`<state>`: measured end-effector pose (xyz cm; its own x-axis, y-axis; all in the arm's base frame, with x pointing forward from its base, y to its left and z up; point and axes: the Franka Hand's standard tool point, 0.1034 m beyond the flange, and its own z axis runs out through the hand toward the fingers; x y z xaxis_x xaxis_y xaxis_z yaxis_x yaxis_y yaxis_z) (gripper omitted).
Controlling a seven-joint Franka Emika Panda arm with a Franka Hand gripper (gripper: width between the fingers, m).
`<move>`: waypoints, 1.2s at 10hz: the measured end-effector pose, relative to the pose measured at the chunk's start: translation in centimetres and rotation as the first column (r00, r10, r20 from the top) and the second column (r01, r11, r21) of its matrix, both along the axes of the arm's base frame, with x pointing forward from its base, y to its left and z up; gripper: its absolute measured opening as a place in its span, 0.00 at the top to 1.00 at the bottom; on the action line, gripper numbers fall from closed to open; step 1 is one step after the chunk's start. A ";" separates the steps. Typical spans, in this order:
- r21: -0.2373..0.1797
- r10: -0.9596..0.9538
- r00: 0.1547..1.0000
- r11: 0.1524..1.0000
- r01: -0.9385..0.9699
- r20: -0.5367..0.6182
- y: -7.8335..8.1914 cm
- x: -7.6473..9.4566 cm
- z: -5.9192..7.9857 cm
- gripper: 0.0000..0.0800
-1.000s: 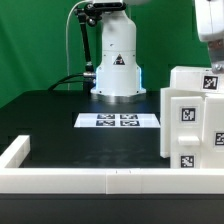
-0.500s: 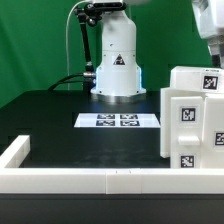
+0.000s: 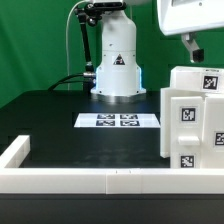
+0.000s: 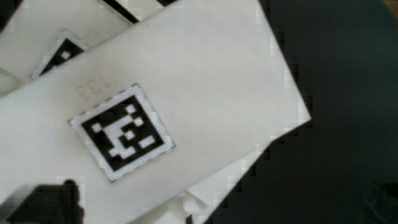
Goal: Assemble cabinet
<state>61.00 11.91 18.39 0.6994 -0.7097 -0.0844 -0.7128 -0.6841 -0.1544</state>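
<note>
The white cabinet body stands at the exterior view's right, with black-and-white tags on its top and front. My gripper hangs just above its top and touches nothing; its broad white hand fills the upper right corner. One dark finger shows below the hand. In the wrist view I look down on a white cabinet face with a square tag, very close. One dark finger sits far to one side of my gripper, so the jaws stand wide apart with nothing between them.
The marker board lies flat in the middle of the black table. The robot base stands behind it. A low white rim edges the table's front and the exterior view's left.
The hand has shifted toward the exterior view's left and now shows its broad side above the cabinet. The cabinet body has not moved.
</note>
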 end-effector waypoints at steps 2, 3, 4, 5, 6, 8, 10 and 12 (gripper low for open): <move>-0.016 0.194 0.980 0.981 -0.194 0.032 -0.1 0.0 0.0 0.00; -0.081 0.414 0.909 0.908 -0.411 0.038 -0.3 -0.1 -0.1 0.00; -0.118 0.589 0.808 0.805 -0.582 0.031 -0.6 0.0 0.0 0.00; -0.133 0.721 0.693 0.688 -0.713 0.011 -0.8 0.3 0.1 0.00; -0.140 0.826 0.563 0.555 -0.820 -0.021 -0.8 0.7 0.2 0.00; -0.154 0.875 0.485 0.477 -0.865 -0.014 -1.1 0.9 0.1 0.00; -0.160 0.965 0.261 0.253 -0.954 -0.029 -1.1 0.7 0.0 0.00; -0.148 0.997 0.062 0.056 -0.987 -0.039 -0.4 0.2 -0.1 0.00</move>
